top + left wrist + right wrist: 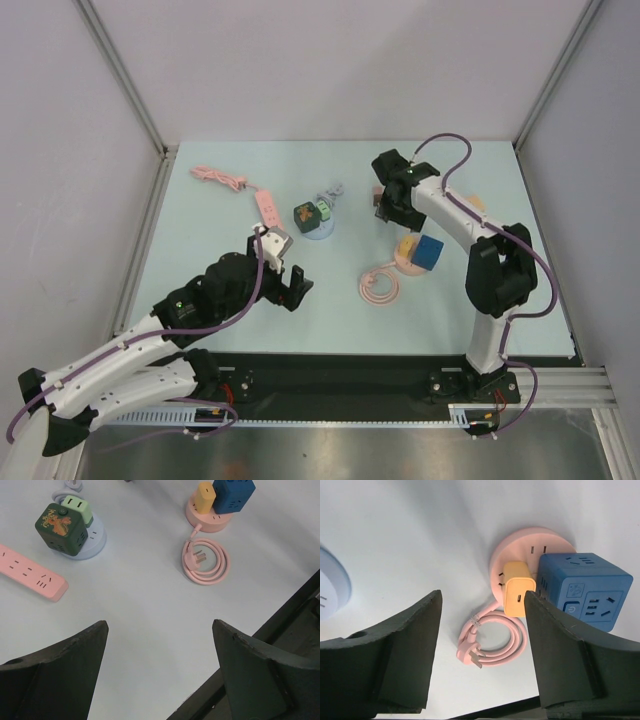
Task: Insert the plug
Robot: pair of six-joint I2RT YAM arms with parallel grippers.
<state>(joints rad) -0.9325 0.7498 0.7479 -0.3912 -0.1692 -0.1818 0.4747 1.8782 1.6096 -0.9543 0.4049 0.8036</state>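
A pink three-pin plug (199,558) on a coiled pink cable (380,285) lies flat on the table, wired to a round pink socket base (400,262). A yellow charger (407,246) and a blue socket cube (430,252) stand on that base. The plug also shows in the right wrist view (470,655). My right gripper (395,214) is open and empty, above and beyond the base; its fingertips (432,600) frame the coil. My left gripper (283,263) is open and empty, left of the coil, over bare table (160,625).
A pink power strip (268,207) with its cord (215,178) lies at the back left. A dark green cube (304,215) and a light green adapter (323,210) sit on a pale blue round base (318,231). A grey plug (335,190) lies behind them.
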